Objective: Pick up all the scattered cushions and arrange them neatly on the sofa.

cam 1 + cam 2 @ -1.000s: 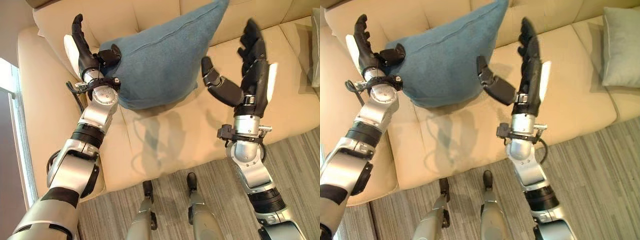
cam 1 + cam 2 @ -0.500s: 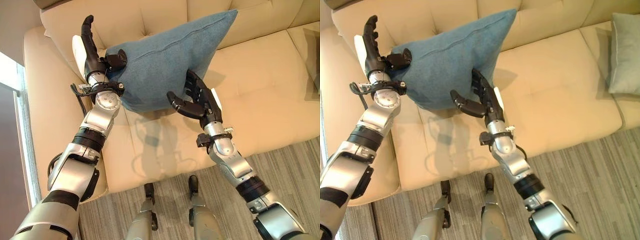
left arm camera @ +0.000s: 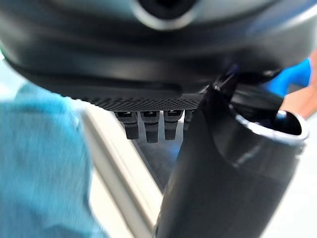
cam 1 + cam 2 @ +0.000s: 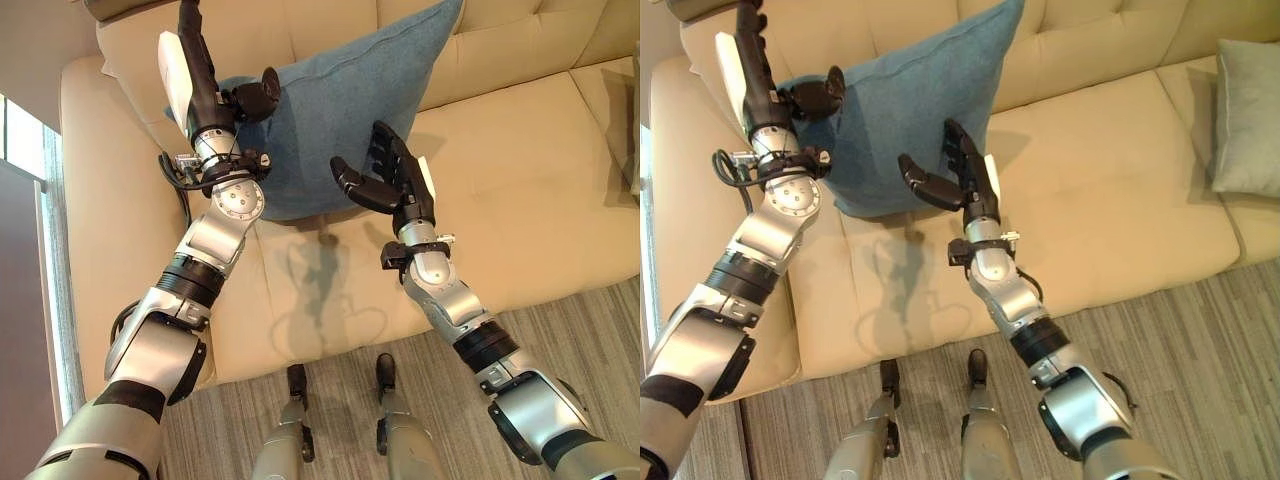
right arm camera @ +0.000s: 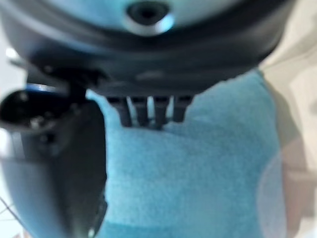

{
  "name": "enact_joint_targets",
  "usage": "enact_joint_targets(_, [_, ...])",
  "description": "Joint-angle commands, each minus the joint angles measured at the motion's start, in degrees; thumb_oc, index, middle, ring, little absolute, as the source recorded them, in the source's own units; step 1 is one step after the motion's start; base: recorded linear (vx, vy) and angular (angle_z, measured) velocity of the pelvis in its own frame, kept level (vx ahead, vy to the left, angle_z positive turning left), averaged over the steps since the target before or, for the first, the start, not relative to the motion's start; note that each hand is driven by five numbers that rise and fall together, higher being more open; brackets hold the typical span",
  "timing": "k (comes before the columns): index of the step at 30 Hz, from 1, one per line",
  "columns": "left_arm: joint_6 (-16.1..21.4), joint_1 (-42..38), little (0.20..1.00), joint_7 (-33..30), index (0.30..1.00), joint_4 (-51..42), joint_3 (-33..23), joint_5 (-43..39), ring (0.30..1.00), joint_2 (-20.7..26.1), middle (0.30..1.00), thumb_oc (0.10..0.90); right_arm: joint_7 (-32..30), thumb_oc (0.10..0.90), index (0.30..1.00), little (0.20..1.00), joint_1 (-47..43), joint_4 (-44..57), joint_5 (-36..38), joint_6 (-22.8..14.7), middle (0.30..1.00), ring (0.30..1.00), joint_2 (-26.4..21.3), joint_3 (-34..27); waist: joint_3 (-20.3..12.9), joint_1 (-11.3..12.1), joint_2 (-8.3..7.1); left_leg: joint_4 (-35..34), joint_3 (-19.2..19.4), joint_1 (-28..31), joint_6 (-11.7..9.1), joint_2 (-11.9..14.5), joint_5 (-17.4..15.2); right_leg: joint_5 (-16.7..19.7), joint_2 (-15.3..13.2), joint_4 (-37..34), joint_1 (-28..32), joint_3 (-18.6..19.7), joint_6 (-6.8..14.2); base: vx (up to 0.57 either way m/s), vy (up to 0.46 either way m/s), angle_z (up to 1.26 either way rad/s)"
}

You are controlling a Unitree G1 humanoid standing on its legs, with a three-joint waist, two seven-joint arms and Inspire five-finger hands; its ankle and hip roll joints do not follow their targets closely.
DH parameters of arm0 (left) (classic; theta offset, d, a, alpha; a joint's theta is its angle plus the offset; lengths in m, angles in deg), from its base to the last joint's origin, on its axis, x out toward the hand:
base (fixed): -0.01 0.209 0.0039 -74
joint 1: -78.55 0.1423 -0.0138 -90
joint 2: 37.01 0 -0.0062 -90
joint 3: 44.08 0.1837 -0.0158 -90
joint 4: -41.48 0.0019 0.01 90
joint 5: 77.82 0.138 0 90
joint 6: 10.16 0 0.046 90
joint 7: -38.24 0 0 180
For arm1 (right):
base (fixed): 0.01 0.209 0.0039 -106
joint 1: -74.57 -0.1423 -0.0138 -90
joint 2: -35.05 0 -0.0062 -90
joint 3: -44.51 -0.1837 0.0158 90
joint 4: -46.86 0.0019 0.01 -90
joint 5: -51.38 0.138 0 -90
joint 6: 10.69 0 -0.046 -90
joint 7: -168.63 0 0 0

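A large blue cushion (image 4: 340, 110) stands tilted on the beige sofa (image 4: 520, 190), its top corner leaning on the backrest. My left hand (image 4: 200, 80) is at its left edge, open, fingers straight up and thumb clear of the fabric. Against the cushion's lower right side lies my right hand (image 4: 395, 180), also open, fingers straight on the cloth and thumb spread out; the right wrist view shows the cushion (image 5: 198, 173) just past those fingers. A second, grey-green cushion (image 4: 1245, 115) lies flat on the seat at the far right.
The sofa's left armrest (image 4: 90, 200) rises beside my left arm. Bare seat (image 4: 1110, 190) stretches between the two cushions. Grey striped carpet (image 4: 600, 330) runs along the sofa's front.
My right hand swung in from the right and now rests against the blue cushion. My left hand rose higher along its left edge. The cushion stands more upright. The camera shifted.
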Motion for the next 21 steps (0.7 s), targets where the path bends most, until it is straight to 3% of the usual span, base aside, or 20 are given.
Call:
enact_joint_targets(1, [1.89,-9.63,0.9,-12.9,0.9,-1.41,-4.32,10.66,0.9,11.2,0.9,0.8,-1.24,0.8,0.9,0.9,-5.4,1.08,-4.14,-6.9,0.9,0.9,2.76,-0.26,-6.45,2.94,-0.72,0.07,1.15,5.42,-1.05,-0.32,-8.36,-10.18,0.58,4.11,1.98,-0.51,1.46,0.03,0.016,0.03])
enact_joint_targets(5, [-5.25,-6.46,0.9,-21.34,0.9,2.17,-9.39,13.52,0.9,17.16,0.9,0.8,-3.22,0.8,0.9,0.9,-2.56,1.92,-4.88,-8.97,0.9,0.9,3.65,-1.29,-7.63,3.52,-0.98,0.07,1.16,5.31,-0.87,-0.24,-8.59,-9.92,0.61,3.33,2.19,-0.67,1.71,0.01,0.005,0.02])
enact_joint_targets(10, [-5.9,4.32,0.9,-22.52,0.9,-1.36,-16.35,14.78,0.9,17.18,0.9,0.8,-5.22,0.8,0.9,0.9,-1.7,2.74,-8.43,-8.13,0.9,0.9,2.93,-3.08,-8.21,4.84,-1.59,0.07,0.53,5.5,-0.69,-0.27,-8.68,-10.23,0.54,3.23,2.84,-1.15,1.63,0.01,0.002,0.06])
enact_joint_targets(12, [-4.77,11.39,0.9,-20.13,0.9,-2.78,-18.71,15.54,0.9,16.01,0.9,0.8,-5.34,0.8,0.9,0.9,-1.74,3.06,-9.71,-7.73,0.9,0.9,1.9,-4.06,-8.55,5.23,-1.88,0.07,0.48,6.02,-0.62,-0.28,-8.86,-10.51,0.47,3.32,3.43,-1.26,1.44,0.03,0.013,0.2])
enact_joint_targets(16, [1.38,29.02,0.9,-13.27,0.9,-9.68,-22.07,15.19,0.9,7.9,0.9,0.8,-4.94,0.8,0.9,0.9,0.99,6.4,-10.92,-7.35,0.9,0.9,-1.22,-8.78,-8.88,6.21,-2.86,0.07,-0.07,7.53,-0.44,-0.54,-9.25,-11.01,0.27,3.55,5.38,-1.61,1.11,0.05,0.007,0.15])
enact_joint_targets(21, [6.69,51.52,0.9,-4.72,0.9,-11.01,-23.69,11.73,0.9,-1.44,0.9,0.8,-2.27,0.8,0.9,0.9,16.79,18.85,-13.75,-8.51,0.9,0.9,-6.74,-19.09,-9.93,6.71,-3.97,0.07,-1.1,10.59,-0.02,-0.6,-10.19,-12.39,-0.24,4.57,9.04,-2.75,1.02,0.07,0.018,0.16])
